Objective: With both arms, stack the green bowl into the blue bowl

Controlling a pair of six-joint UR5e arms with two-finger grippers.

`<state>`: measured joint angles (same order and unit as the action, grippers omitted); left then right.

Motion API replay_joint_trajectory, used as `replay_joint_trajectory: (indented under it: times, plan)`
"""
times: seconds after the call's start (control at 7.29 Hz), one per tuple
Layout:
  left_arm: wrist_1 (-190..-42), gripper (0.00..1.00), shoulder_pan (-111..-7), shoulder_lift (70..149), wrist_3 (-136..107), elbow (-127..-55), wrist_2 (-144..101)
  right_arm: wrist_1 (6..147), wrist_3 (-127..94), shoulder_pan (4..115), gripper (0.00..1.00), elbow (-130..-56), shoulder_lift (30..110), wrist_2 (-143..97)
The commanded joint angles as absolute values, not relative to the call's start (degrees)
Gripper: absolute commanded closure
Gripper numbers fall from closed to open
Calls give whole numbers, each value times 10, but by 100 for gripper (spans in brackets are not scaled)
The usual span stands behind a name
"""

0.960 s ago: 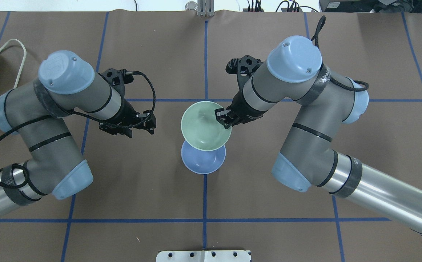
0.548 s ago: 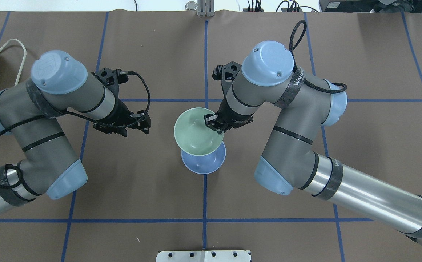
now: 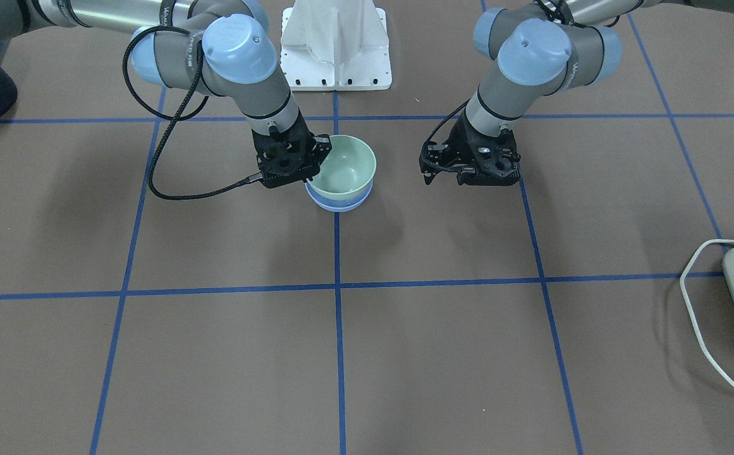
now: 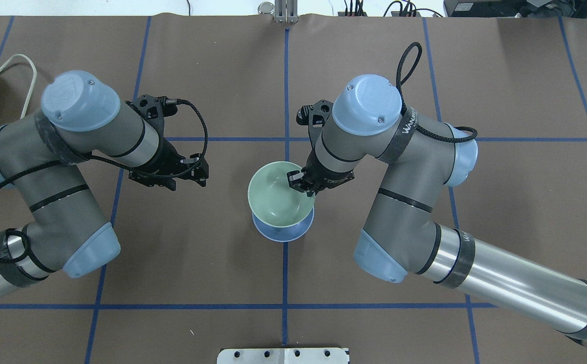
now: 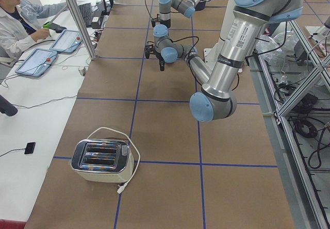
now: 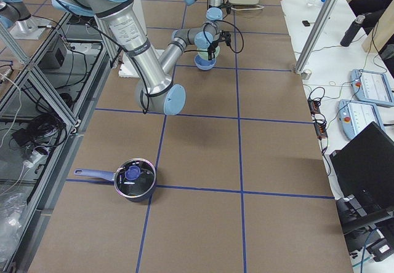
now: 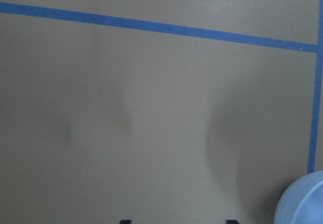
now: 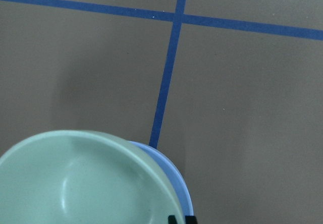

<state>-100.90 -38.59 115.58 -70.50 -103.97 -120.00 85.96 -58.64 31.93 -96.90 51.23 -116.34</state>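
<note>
Two bowls had all but become one stack. The small, round, pale mint-green plastic bowl [image 4: 275, 197] had hung offset beyond the small, round, periwinkle-blue plastic bowl [image 4: 283, 233] a second before. It had since been carried back and down over the blue bowl, leaving only a crescent of blue rim showing. The right black two-finger pincer [image 4: 303, 183] stayed clamped on the green bowl's rim, above the blue bowl's edge. Placement therefore looked nearly finished, with release the step left. Whether the green bowl sat fully home could not be told. The left black two-finger pincer [image 4: 203, 172], fingers apart and empty, had drifted slightly farther from the blue bowl and hovered well to its side over the brown tabletop [image 4: 197, 253]. Counted: one green bowl, one blue bowl, two pincers.
</note>
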Motion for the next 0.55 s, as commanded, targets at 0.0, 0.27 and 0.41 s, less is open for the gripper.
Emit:
replay_joint_trajectory:
  times: [0.0,0.27,0.41]
  plan:
    - [-1009,30,-386,1156,-706,-1040,-1200,860,-586,313,100,-969,513,-1157]
    - [-1009,30,-385,1156,-706,-1040,-1200,860,-586,312,100,-968,514,-1155]
    - [-1009,30,-386,1156,-706,-1039,-1200,859,-586,308,100,-967,514,-1148]
